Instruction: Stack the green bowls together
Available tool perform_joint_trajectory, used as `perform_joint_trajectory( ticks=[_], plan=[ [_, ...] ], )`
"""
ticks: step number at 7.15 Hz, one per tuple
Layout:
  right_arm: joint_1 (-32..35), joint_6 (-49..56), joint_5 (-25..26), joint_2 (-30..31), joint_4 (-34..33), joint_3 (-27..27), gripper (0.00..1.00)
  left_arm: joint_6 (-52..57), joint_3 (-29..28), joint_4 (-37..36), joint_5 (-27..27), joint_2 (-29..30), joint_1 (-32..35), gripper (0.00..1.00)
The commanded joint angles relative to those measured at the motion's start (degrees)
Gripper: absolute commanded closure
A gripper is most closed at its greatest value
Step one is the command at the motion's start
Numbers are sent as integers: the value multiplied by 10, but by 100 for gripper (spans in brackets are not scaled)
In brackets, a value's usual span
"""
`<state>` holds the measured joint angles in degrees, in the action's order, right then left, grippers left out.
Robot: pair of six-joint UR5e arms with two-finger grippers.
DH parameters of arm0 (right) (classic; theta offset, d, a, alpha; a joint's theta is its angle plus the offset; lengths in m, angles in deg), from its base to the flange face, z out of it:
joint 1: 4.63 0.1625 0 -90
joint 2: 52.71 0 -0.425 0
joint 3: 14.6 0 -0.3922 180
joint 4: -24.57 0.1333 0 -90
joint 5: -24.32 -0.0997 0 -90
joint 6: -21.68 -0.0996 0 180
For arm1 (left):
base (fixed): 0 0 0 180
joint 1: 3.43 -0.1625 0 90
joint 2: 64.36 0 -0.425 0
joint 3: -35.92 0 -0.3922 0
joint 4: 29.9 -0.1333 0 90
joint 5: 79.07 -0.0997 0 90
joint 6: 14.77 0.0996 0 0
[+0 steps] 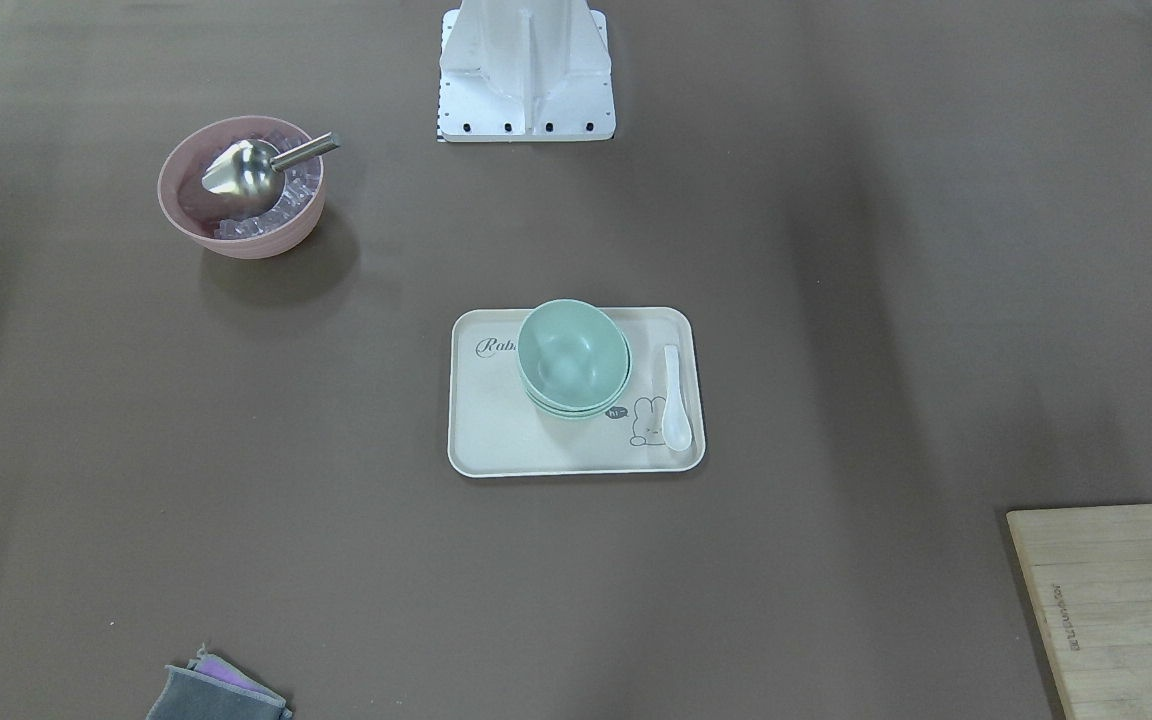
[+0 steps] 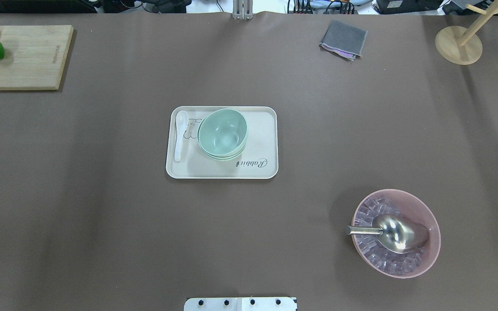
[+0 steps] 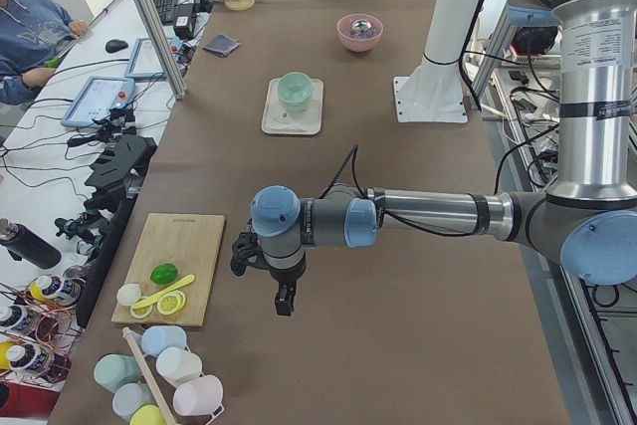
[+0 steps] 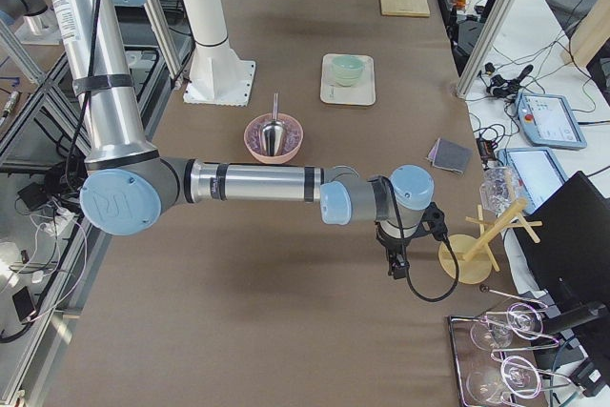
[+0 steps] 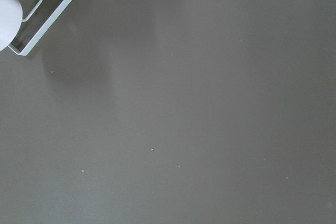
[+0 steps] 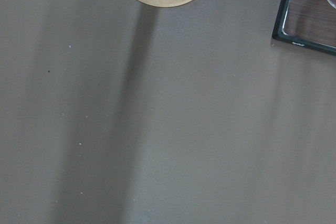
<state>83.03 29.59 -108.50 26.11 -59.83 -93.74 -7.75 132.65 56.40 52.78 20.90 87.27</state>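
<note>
Brown-covered table (image 2: 361,129). Found green bowls (image 1: 574,358) nested on cream tray (image 1: 496,440), far from jaws of left gripper (image 3: 285,300) and right gripper (image 4: 396,265); cannot tell jaw state. Judged light, stiff, smooth; best pinched at rim.

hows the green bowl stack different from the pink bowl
The green bowls are nested in a stack on the cream tray; the pink bowl stands alone on the bare table. The top green bowl is empty; the pink bowl holds clear ice cubes and a metal scoop. The pink bowl looks wider than the green bowls. Both are round, plain and upright.
</note>
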Motion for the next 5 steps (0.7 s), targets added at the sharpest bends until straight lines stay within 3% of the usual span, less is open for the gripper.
perform_joint_trajectory(
  ticks=[1, 5],
  plan=[
    [2, 0, 2, 3, -21, 2, 0, -2, -1, 0, -2, -1, 0, 2],
    [16, -2, 1, -1, -73, 0, 0, -2, -5, 0, -1, -1, 0, 2]
  ],
)
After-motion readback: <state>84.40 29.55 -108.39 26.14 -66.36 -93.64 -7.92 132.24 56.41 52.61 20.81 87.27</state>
